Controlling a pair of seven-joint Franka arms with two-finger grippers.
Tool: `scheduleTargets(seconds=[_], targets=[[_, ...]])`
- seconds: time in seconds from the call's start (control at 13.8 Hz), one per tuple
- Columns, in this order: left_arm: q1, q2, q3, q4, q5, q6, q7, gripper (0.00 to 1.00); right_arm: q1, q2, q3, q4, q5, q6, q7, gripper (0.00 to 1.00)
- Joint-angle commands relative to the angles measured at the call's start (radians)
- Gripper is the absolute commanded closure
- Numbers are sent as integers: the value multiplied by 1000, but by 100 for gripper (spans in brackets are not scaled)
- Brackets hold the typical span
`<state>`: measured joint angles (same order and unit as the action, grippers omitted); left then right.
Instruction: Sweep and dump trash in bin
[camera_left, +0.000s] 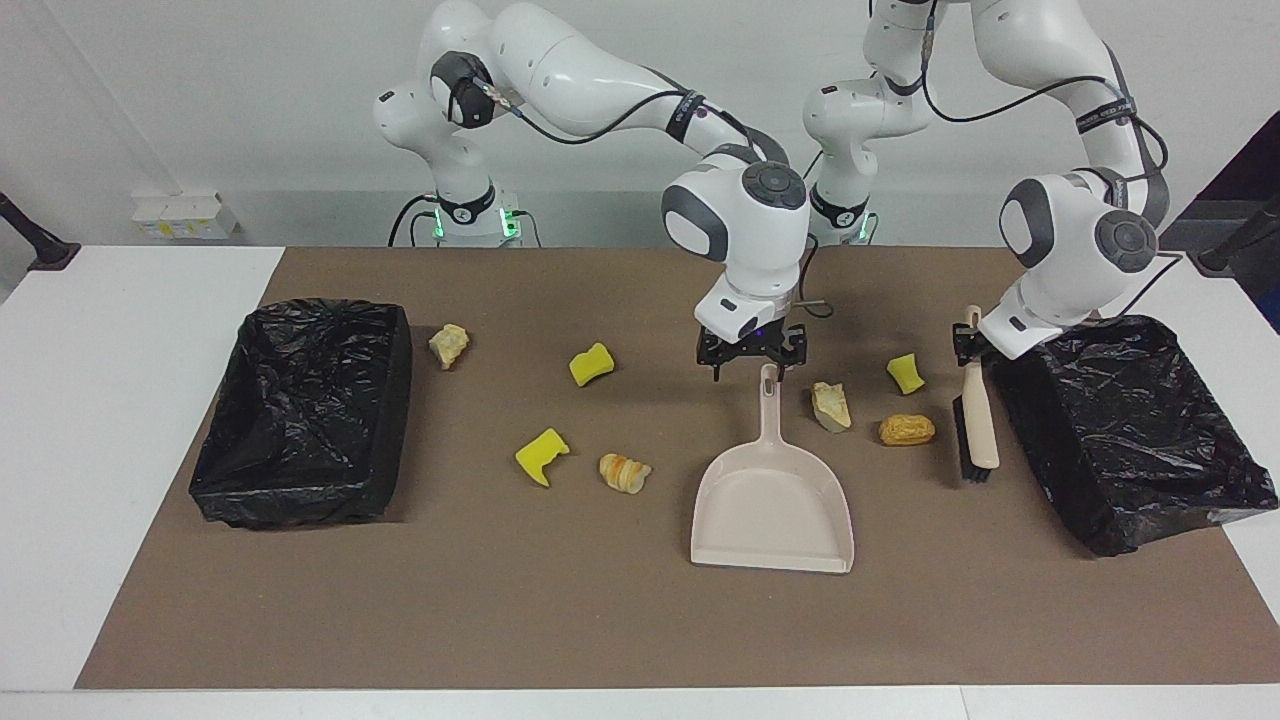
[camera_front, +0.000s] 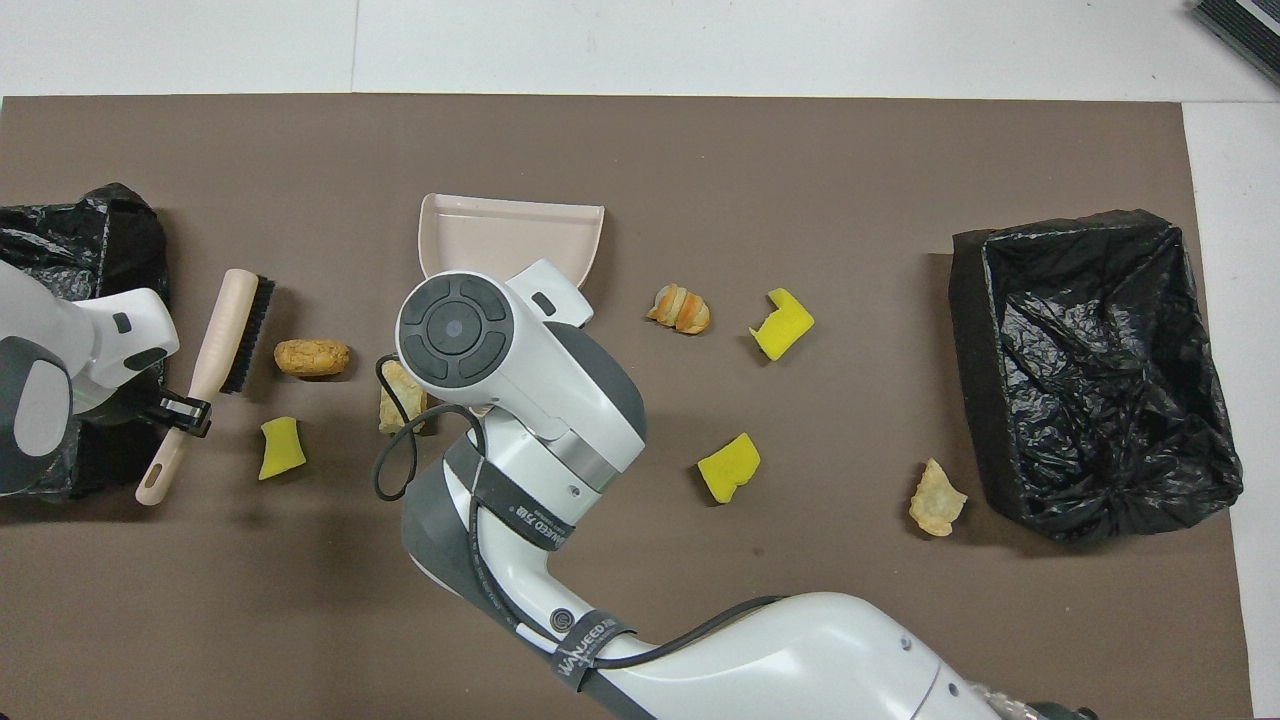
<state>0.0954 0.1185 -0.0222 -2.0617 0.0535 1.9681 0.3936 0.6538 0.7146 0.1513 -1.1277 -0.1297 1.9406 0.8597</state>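
Trash (camera_left: 906, 430): seven scraps loose on the counter (camera_left: 600, 620).
Writing: "WANJEED" band on right arm.
Bins (camera_left: 305, 410): black-lined, contents not visible.
Left hand (camera_left: 966, 345): gripping brush (camera_left: 978, 428).
Right hand (camera_left: 751, 368): fingers spread over dustpan (camera_left: 772, 510) handle.

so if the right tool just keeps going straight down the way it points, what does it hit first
Most likely the dustpan: the right tool points down, open, over the end of its handle, nearest the robots. How high above it is hard to judge, but nothing else shows in that line.
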Motion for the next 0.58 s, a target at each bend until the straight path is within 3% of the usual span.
scheduleTargets(seconds=[0.0, 0.36, 0.51], targets=[[-20, 10, -13, 9, 9, -8, 112, 100, 10, 43, -4, 37, -51, 34, 16, 0], [-112, -5, -13, 8, 9, -124, 269, 100, 15, 97, -3, 37, -74, 120, 15, 5], [-111, -8, -12, 11, 9, -130, 275, 100, 15, 95, 2, 28, -85, 118, 13, 19]])
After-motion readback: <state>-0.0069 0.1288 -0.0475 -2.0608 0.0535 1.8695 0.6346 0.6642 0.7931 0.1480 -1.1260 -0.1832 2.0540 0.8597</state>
